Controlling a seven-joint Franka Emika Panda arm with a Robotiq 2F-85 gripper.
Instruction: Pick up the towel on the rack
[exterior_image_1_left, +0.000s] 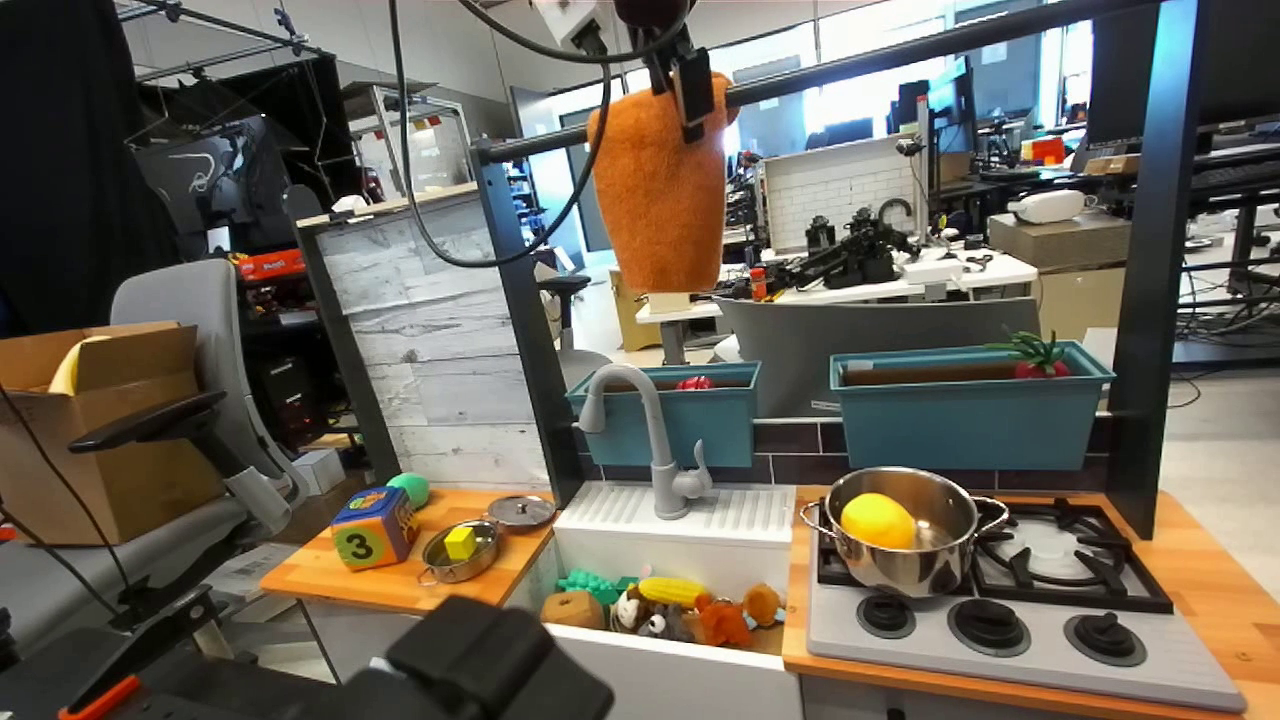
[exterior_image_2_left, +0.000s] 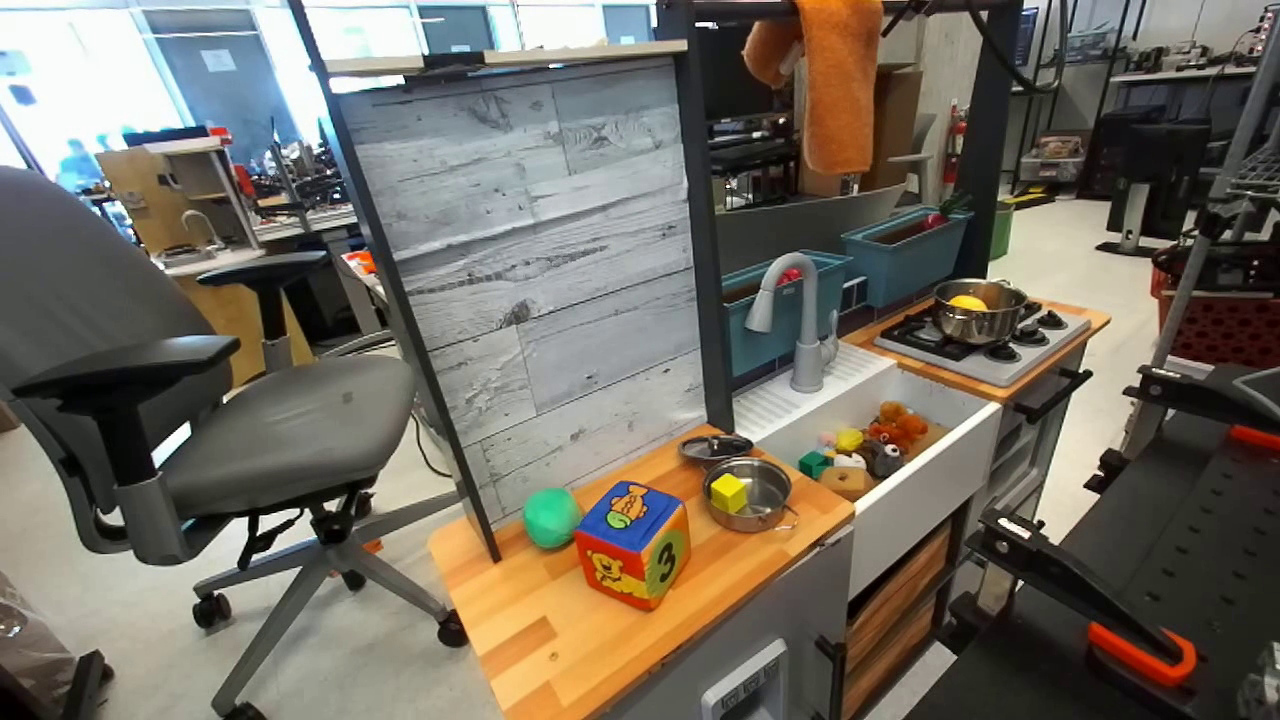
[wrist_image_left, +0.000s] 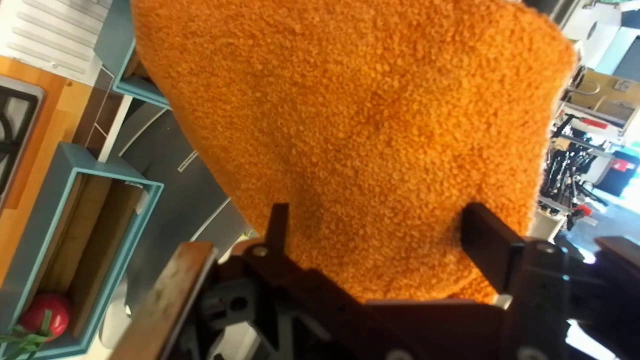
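Because the orange towel (exterior_image_1_left: 660, 215) is draped over the black rail (exterior_image_1_left: 850, 67) with an end on either side, its own fold probably suffices to hold it there. The gripper (wrist_image_left: 376, 214) stands against or just before the cloth near that rail, its fingers (wrist_image_left: 492, 250) spread wide and pinching nothing; such breadth presumably lets them gather enough soft fabric, on closing, to lift it free.

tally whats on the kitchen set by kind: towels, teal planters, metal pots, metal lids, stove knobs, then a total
Orange towel: 1
Teal planters: 2
Metal pots: 2
Metal lid: 1
Stove knobs: 3
Total: 9
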